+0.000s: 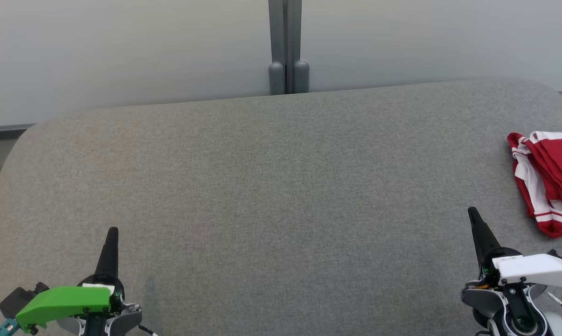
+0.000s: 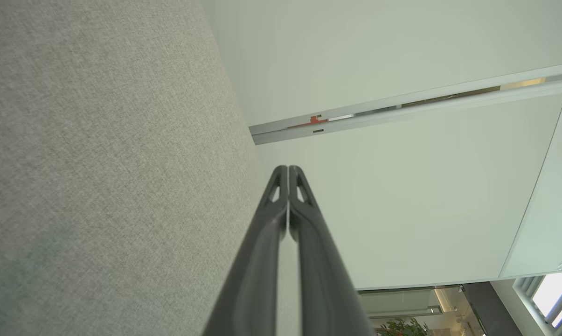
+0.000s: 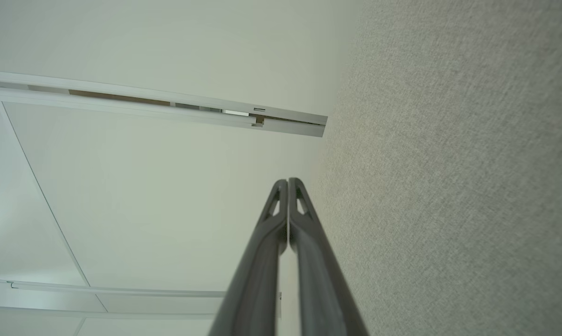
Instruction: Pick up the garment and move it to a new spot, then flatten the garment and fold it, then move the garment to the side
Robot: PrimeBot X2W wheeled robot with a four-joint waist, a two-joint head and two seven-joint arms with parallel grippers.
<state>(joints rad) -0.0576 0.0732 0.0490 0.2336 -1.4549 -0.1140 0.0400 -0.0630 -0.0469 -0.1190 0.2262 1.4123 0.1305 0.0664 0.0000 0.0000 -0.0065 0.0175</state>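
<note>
Garment [image 1: 549,182] (red, white trim), grey table [image 1: 281,186]

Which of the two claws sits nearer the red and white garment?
The right claw, on the white housing: the garment lies close beyond it, to its right. The left claw, on the green housing, is far across.

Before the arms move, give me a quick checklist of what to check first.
1. Left gripper shut, holding nothing: ok.
2. Right gripper shut, holding nothing: ok.
3. Garment lying on the table, at its right side: ok.
4. Right gripper apart from the garment: ok.
5. Whole garment inside the head view: not ok, cut off at the right edge.
6. Garment neatly folded: cannot tell.
</note>
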